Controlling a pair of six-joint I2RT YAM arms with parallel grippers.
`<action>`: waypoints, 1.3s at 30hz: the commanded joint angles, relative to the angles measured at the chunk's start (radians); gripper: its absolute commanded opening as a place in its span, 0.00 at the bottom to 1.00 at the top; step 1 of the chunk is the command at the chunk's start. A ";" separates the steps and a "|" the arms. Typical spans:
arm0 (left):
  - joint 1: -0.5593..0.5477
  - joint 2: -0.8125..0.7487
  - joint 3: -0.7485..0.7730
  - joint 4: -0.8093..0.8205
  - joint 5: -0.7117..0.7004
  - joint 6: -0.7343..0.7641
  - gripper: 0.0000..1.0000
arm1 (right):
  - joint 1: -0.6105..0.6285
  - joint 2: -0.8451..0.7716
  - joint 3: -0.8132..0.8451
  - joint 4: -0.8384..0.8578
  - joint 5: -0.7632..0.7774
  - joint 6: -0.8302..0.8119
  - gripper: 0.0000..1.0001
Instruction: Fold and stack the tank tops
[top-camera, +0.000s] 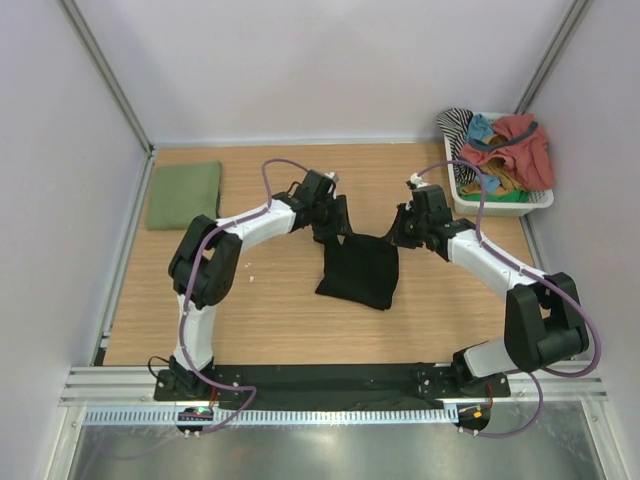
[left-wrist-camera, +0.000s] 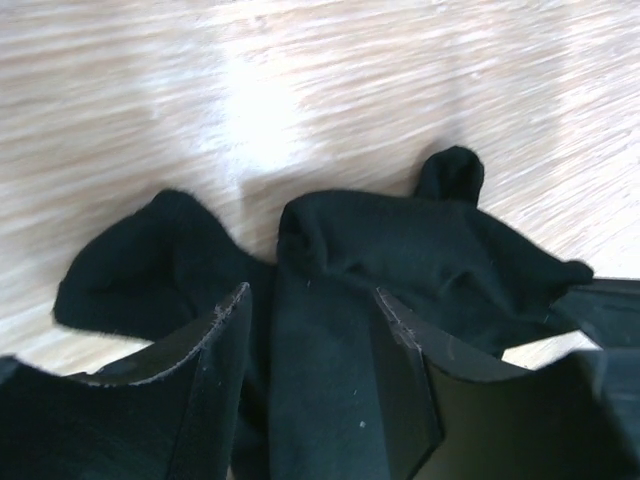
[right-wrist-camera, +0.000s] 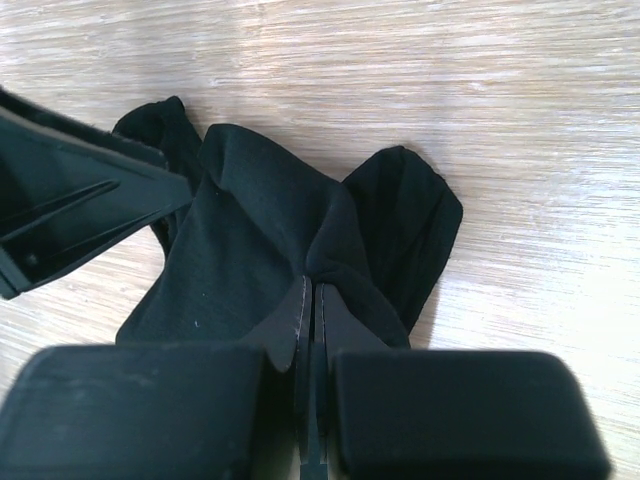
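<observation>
Lying at the middle of the table (top-camera: 270, 325), the black tank top (top-camera: 360, 272) looks part-folded. Right gripper (right-wrist-camera: 310, 290) pinches one bunched strap; left gripper (left-wrist-camera: 310, 300) straddles the other, jaws spread. Olive green tank top (top-camera: 185, 195) sits folded far-left. Left, I judge: finish fold, stack.

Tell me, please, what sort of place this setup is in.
Probably a robotics lab test cell: white panel walls enclose a wooden table, the left arm and right arm are bolted to its near edge, and a laundry basket holds clothes.
</observation>
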 joint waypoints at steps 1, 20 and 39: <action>0.004 0.028 0.049 0.063 0.039 -0.008 0.54 | -0.003 0.011 0.023 0.033 0.005 -0.017 0.01; -0.010 0.021 0.078 0.044 -0.049 -0.053 0.00 | -0.003 -0.006 0.019 0.036 0.005 -0.013 0.01; -0.032 -0.647 -0.387 0.003 -0.284 -0.070 0.00 | -0.003 -0.282 -0.063 0.046 -0.112 -0.001 0.01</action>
